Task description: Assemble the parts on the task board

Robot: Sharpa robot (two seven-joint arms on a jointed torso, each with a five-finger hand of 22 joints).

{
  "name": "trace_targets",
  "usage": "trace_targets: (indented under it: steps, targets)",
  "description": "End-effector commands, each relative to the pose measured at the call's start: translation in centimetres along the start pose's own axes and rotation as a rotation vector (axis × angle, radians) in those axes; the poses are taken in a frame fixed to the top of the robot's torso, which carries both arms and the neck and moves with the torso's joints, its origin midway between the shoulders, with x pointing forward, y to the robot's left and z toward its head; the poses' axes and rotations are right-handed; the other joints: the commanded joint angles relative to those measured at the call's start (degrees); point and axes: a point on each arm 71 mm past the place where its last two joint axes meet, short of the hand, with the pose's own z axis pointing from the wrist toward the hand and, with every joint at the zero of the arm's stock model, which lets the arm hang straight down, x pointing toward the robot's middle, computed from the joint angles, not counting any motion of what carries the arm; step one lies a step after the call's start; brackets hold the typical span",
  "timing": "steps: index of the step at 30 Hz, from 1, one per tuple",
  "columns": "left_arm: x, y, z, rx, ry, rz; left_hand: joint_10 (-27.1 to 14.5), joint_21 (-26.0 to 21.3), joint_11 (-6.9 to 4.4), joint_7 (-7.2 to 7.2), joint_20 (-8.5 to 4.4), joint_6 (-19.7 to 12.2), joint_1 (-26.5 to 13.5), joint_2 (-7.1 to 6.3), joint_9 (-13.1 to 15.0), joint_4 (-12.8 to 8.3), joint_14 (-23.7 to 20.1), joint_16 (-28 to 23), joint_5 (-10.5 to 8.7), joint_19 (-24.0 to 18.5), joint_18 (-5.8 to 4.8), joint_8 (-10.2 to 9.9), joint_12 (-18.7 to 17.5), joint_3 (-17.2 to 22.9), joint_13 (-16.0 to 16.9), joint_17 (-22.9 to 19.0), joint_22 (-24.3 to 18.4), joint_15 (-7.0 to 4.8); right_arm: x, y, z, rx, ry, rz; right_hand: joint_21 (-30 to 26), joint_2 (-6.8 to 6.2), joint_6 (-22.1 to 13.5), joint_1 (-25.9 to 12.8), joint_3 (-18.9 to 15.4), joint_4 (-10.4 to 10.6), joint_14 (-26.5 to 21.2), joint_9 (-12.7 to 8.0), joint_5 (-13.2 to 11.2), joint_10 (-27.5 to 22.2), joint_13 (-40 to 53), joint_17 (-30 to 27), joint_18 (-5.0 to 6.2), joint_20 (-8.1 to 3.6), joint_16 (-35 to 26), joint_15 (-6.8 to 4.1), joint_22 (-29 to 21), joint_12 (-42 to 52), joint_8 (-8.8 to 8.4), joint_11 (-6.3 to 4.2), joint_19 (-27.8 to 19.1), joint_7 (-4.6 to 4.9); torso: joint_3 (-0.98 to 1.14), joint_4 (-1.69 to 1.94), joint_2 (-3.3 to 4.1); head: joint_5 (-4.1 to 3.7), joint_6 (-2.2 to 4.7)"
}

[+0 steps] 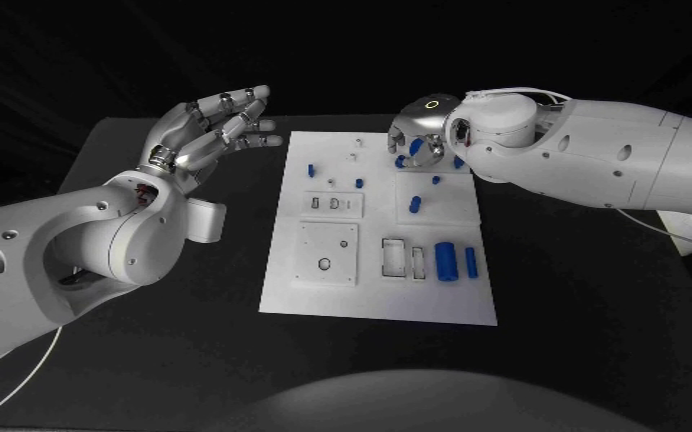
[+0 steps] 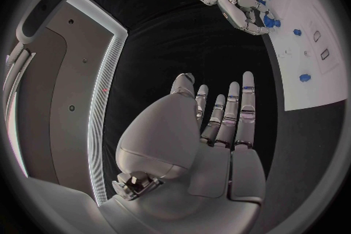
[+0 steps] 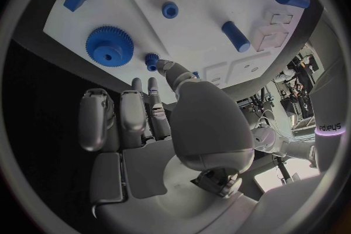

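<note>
The left hand (image 1: 214, 130) hovers off the task board's (image 1: 378, 297) left edge near its far corner, fingers apart and holding nothing. On the board, small blue parts (image 1: 312, 169) dot the far half and a blue cylinder (image 1: 446, 262) lies near the right edge. Over the far right corner, the right hand (image 1: 420, 144) curls onto a small blue gear (image 3: 152, 60); whether it pinches it, I cannot tell.
</note>
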Motion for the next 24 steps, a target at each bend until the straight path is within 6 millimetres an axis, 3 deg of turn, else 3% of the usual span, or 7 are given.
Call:
trace_targets:
  steps: [1, 14, 20, 24]
  targets:
    - [0.2, -0.1, 0.1, 0.001, 0.022, -0.006, -0.4, 0.1, -0.02, 0.25, -0.08, 0.2, 0.5, -0.07, 0.1, 0.1, -0.4, 0.3, 0.29, -0.4, 0.06, 0.4, 0.3, 0.4, -0.1, -0.1, -0.1, 0.13, 0.0, 0.2, 0.1, -0.020, -0.016, -0.008, -0.3, -0.09, 0.7, 0.4, 0.5, -0.2, -0.3, 0.8, 0.4, 0.4, 0.2, 0.0, -0.19, -0.17, -0.2, -0.18, 0.1, 0.2, 0.61, -0.09, -0.2, -0.05, -0.07, 0.01, -0.06, 0.05, -0.15]
    - [0.2, 0.2, 0.2, -0.017, 0.028, -0.008, -0.4, 0.1, 0.18, 0.43, -0.01, 0.4, 0.7, 0.04, 0.1, 0.1, -0.4, 0.5, 0.39, -0.5, -0.04, 0.5, 0.4, 0.7, -0.1, -0.2, -0.1, 0.24, 0.7, 0.2, 0.3, -0.030, -0.014, -0.001, -0.7, 0.40, 1.2, 1.2, 1.5, -1.1, -0.8, 4.2, 1.2, 1.4, 1.0, -0.7, -0.11, -0.32, -0.7, -0.32, -0.1, 0.2, 1.89, -0.30, -0.6, 0.23, -0.19, 0.09, -0.19, 0.05, -0.66]
    - [0.1, 0.2, 0.2, -0.021, 0.026, -0.007, -0.4, 0.1, 0.32, 0.53, 0.03, 0.4, 0.8, 0.08, 0.1, 0.1, -0.4, 0.5, 0.39, -0.6, -0.09, 0.5, 0.5, 0.8, -0.1, -0.2, -0.1, 0.32, 1.1, 0.3, 0.4, -0.037, -0.004, 0.002, -0.8, 0.49, 0.6, 1.3, 2.3, -1.8, -1.0, 7.2, 2.7, 2.3, 1.7, -0.8, -0.13, -0.46, -0.8, -0.42, 0.2, 0.1, 2.77, -0.46, -0.6, 0.37, -0.28, 0.10, -0.24, 0.04, -0.86]
    - [0.1, 0.3, 0.2, -0.025, 0.027, -0.008, -0.4, 0.1, 0.35, 0.57, 0.04, 0.4, 0.8, 0.08, 0.1, 0.1, -0.5, 0.6, 0.40, -0.6, -0.11, 0.5, 0.5, 0.8, -0.1, -0.2, -0.1, 0.34, 1.3, 0.3, 0.5, -0.036, 0.000, 0.003, -1.0, 0.41, -0.1, 1.1, 2.6, -1.8, -1.2, 8.0, 3.0, 2.3, 1.8, -1.1, -0.08, -0.43, -1.0, -0.36, 0.1, -0.1, 2.63, -0.36, -0.9, 0.39, -0.26, 0.07, -0.23, 0.16, -0.94]
